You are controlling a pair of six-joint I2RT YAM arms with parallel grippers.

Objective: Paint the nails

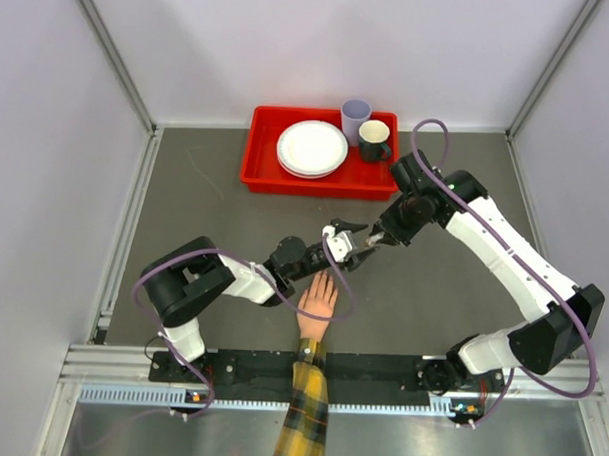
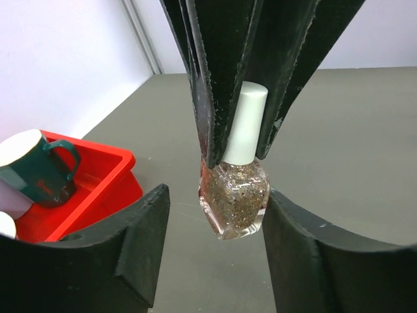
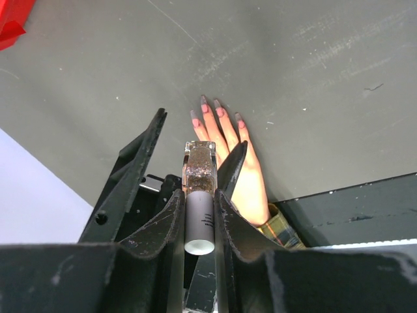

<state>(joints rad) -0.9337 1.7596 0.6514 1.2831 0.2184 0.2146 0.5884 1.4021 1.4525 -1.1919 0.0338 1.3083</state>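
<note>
A peach hand [image 1: 319, 297] with a plaid sleeve [image 1: 303, 418] lies palm down at the near middle of the table. Its pink nails [image 3: 218, 109] show in the right wrist view, below and beyond the bottle. My right gripper [image 1: 376, 238] is shut on the pale cap [image 3: 200, 222] of a small clear glitter polish bottle [image 2: 234, 195] and holds it in the air above the hand's fingertips. My left gripper [image 1: 352, 242] is open, with its fingers [image 2: 133, 248] on either side of the bottle's glass body; the right finger is close to the glass and the left one stands apart.
A red tray [image 1: 262, 158] at the back holds white plates [image 1: 311, 146], a lavender cup [image 1: 355, 115] and a dark mug [image 1: 374, 140]. The mug [image 2: 39, 173] and tray also show at the left of the left wrist view. The black mounting rail [image 1: 380, 369] runs along the near edge.
</note>
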